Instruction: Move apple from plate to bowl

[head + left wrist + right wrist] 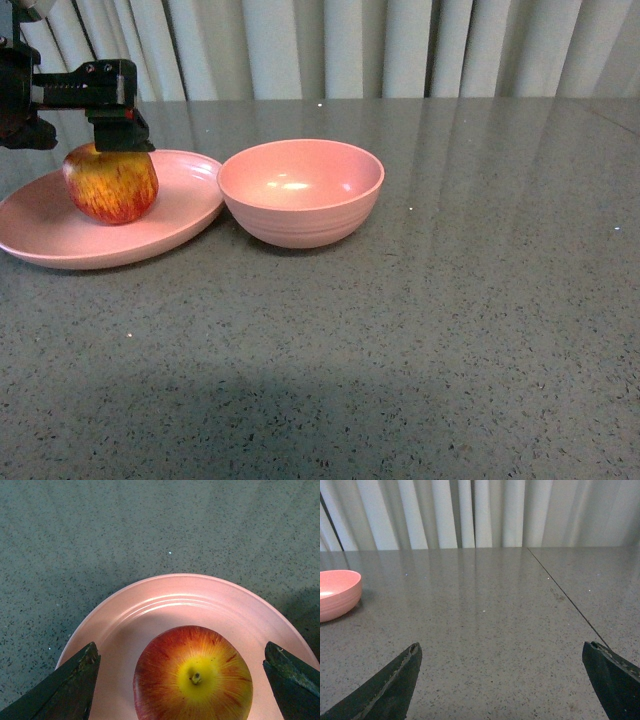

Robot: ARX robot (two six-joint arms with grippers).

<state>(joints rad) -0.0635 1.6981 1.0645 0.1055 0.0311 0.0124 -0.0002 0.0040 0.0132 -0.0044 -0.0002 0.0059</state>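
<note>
Front view, from the robot's chest: a red apple [110,185] streaked yellow-orange sits on a wide, shallow pink plate [40,245] at the far left of a grey speckled table [450,330]. A deeper pink bowl [300,225] stands just beside the plate on its right, and it is empty. I cannot tell whether the two rims touch. The left gripper [120,138] hangs directly over the apple, its dark tips about level with the fruit's crown.

Left wrist view, looking straight down: the two fingers [75,685] are spread wide, one on each side of the apple. Bare plate shows in both gaps, and they grip nothing. The yellow stem dimple faces up, roughly centred between them.

Right wrist view: the right gripper [501,647] is also wide open and empty, over bare table, with only the bowl's edge in sight.

To my eye the apple looks firm, fairly weighty and smooth-skinned, so it could slip, or roll on its rounded base. The safest hold seems to be across its widest girth, below the crown, squeezing firmly but not hard enough to bruise.
</note>
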